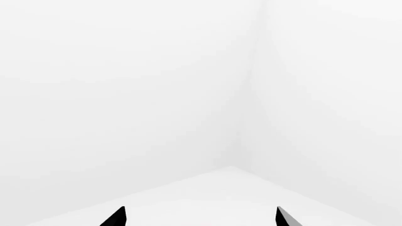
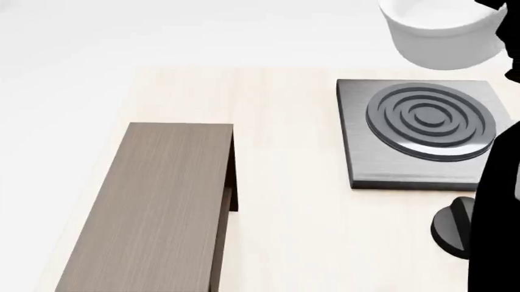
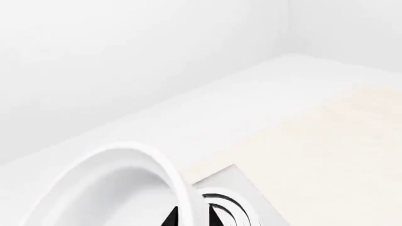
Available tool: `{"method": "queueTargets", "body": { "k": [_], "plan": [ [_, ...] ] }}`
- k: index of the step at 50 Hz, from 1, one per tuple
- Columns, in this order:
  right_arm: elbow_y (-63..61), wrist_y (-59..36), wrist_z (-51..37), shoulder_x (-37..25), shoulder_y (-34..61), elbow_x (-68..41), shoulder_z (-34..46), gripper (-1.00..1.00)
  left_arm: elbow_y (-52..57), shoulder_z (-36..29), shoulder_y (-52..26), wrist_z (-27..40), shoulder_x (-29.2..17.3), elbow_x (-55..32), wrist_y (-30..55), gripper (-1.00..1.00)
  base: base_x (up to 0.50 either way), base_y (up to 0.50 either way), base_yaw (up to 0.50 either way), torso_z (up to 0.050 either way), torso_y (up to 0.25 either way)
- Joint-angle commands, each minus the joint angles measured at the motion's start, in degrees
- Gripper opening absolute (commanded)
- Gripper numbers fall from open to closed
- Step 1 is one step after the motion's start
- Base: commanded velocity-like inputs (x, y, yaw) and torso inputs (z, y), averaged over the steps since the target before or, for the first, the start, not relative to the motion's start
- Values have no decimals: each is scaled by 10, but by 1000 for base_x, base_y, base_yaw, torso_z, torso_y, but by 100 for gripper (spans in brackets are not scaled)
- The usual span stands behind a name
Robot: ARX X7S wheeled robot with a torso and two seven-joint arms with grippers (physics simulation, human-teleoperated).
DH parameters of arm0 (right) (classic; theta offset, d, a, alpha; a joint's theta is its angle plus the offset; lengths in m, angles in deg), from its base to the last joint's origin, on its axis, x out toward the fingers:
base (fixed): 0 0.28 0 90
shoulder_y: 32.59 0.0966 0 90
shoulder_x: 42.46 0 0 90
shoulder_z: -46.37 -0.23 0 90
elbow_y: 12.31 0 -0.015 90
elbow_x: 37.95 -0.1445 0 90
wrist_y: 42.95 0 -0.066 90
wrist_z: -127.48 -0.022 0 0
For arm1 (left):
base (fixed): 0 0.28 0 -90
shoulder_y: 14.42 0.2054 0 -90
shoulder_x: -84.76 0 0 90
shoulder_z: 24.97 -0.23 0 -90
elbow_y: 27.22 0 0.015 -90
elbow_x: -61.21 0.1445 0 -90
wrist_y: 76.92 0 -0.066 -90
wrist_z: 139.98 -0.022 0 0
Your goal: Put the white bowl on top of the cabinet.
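In the left wrist view only two dark fingertips of the left gripper [image 1: 201,217] are seen, set well apart with nothing between them; bare white walls and floor lie ahead, and neither task object is shown.

In the head view the white bowl [image 2: 442,33] is seen held aloft at the far right, above and beyond the grey stove plate [image 2: 418,131]. The dark mass of the right arm is at the bowl's right edge, though the jaws themselves are hidden there. The cabinet [image 2: 158,207] is set at the near left of the pale table [image 2: 284,213], its long axis running away from the robot, its flat top bare. From the bowl, the cabinet lies leftward and nearer — a crossing over the stove plate is judged to be called for.

In the right wrist view the right gripper [image 3: 191,217] is seen with two dark fingertips close together across the bowl's rim — clamped on its wall, it is judged.
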Motion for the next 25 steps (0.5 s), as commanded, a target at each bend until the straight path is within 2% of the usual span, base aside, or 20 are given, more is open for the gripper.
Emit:
{"method": "queueTargets", "body": {
  "k": [1, 10, 25],
  "plan": [
    [-1, -71, 77, 17, 26, -7, -28, -100, 1, -1, 0, 2, -1, -1, 0, 100, 0, 0, 0, 0, 0],
    [-1, -116, 142, 33, 26, -4, -32, -100, 2, -2, 0, 3, -2, -2, 0, 100, 0, 0, 0, 0, 1],
    [-27, -178, 185, 55, 14, -14, -44, -100, -2, -5, -1, 4, -3, -1, -2, 100, 0, 0, 0, 0, 1]
  ]
}}
